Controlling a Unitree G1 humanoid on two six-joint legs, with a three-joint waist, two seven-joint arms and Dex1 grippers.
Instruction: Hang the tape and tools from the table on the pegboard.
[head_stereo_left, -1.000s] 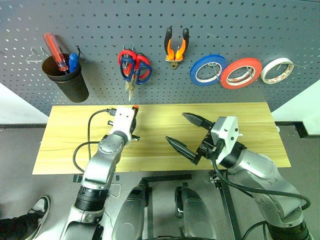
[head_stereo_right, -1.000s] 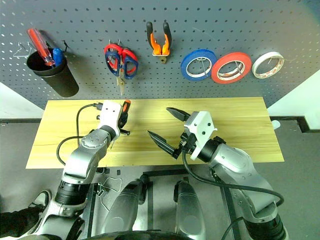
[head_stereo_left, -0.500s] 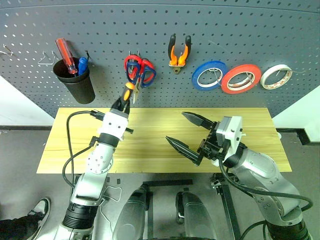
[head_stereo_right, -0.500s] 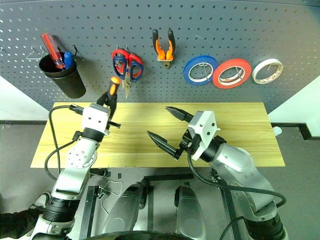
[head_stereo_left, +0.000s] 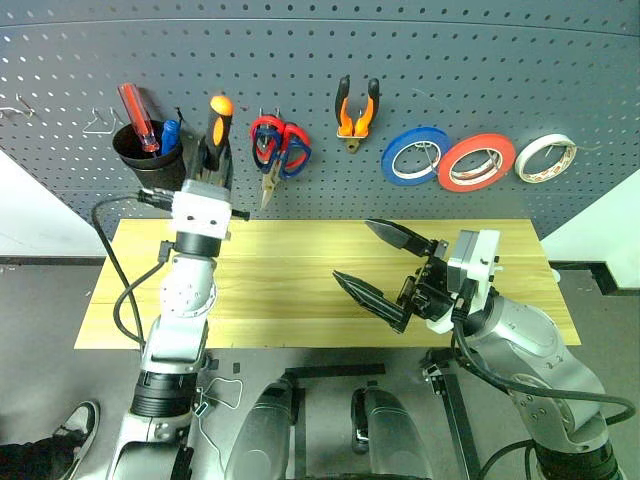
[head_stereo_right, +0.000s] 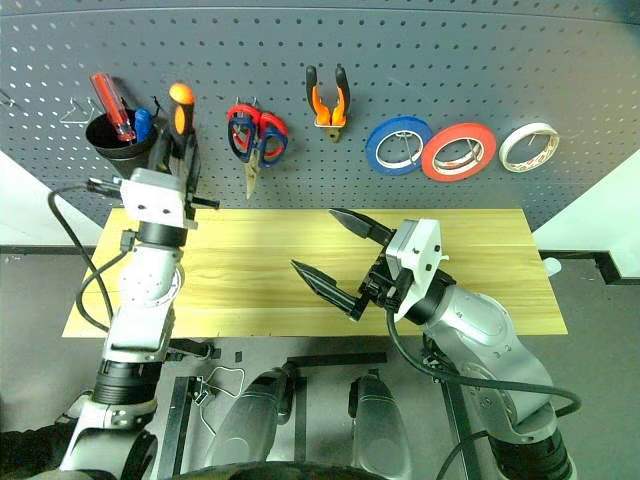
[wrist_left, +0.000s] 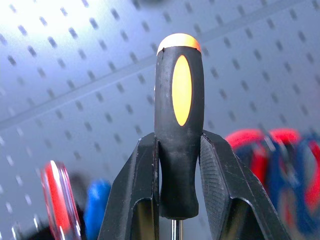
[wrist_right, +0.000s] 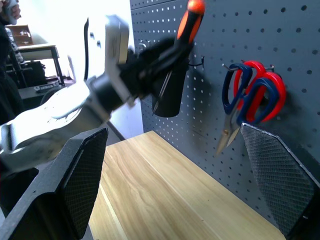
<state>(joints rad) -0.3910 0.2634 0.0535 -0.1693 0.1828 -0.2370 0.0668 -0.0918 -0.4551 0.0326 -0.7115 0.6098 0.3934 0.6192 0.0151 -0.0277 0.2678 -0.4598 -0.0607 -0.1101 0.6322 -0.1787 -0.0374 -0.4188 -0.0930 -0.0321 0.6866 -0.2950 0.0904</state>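
Moved since last look: left gripper (head_stereo_left: 210, 160) went from low over the table to up against the pegboard at upper left of the frame, next to the black cup.
Left fingers: clamped on the screwdriver (wrist_left: 179, 125), squeezing the lower half of the handle, butt end pointing up.
Screwdriver look: chunky black rubbery handle, orange oval inlay and orange cap, thin bare metal shaft just peeking out below the grip.
Right gripper (head_stereo_left: 388, 268): fingers spread wide with nothing between them, hovering over the middle of the table (head_stereo_left: 300, 260); pads have a criss-cross knurled texture.
Table: light yellow wood grain, smooth.
Pegboard (head_stereo_left: 480, 60): dark grey, matte, neat rows of small holes.
Hanging on it, left to right: black cup (head_stereo_left: 148, 160) with a red screwdriver, two pairs of scissors (head_stereo_left: 280, 148) on one spot, orange-and-black pliers (head_stereo_left: 355, 105), blue roll (head_stereo_left: 416, 155), red roll (head_stereo_left: 475, 162), white roll (head_stereo_left: 548, 158).
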